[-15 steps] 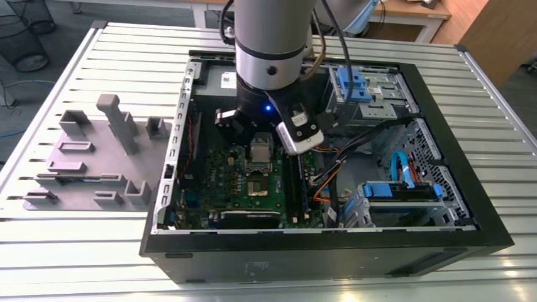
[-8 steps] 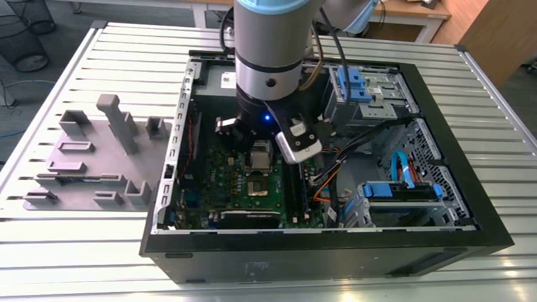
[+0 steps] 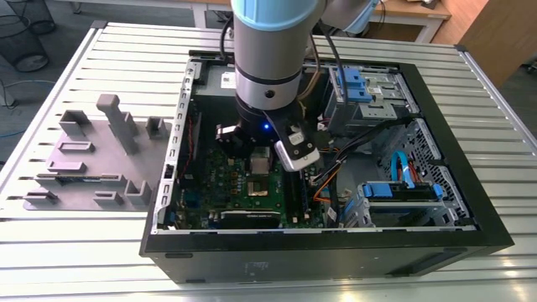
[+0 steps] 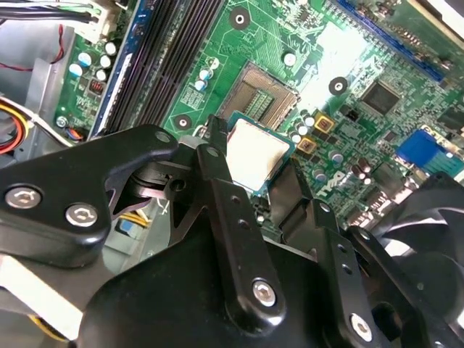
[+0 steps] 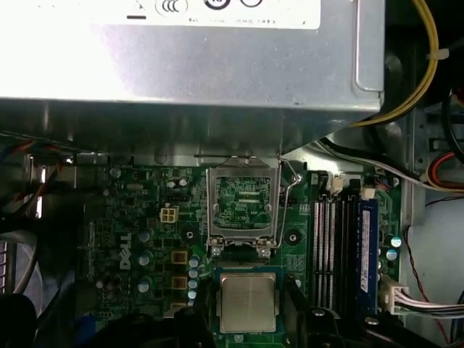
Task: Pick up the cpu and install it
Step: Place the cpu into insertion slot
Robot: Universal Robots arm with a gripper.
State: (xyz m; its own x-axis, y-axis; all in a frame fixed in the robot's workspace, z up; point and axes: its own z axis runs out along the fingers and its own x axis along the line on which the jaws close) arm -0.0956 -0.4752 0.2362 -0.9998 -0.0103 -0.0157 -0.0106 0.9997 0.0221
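cpu (image 5: 248, 301): probably light, thin, rigid and fragile underneath, so edge-grip only; jaws clamped on its opposite edges, just beside the open socket (image 5: 243, 203), over the motherboard (image 3: 243, 189) mid-frame in the exterior view.

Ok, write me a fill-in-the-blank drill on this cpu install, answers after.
1. The tool is shut on the silver-topped ___.
2. The socket on the green motherboard is ___, its hinged frame raised.
3. The grey fixture blocks stand on the exterior view's ___ of the computer case.
Missing words: cpu; empty; left.
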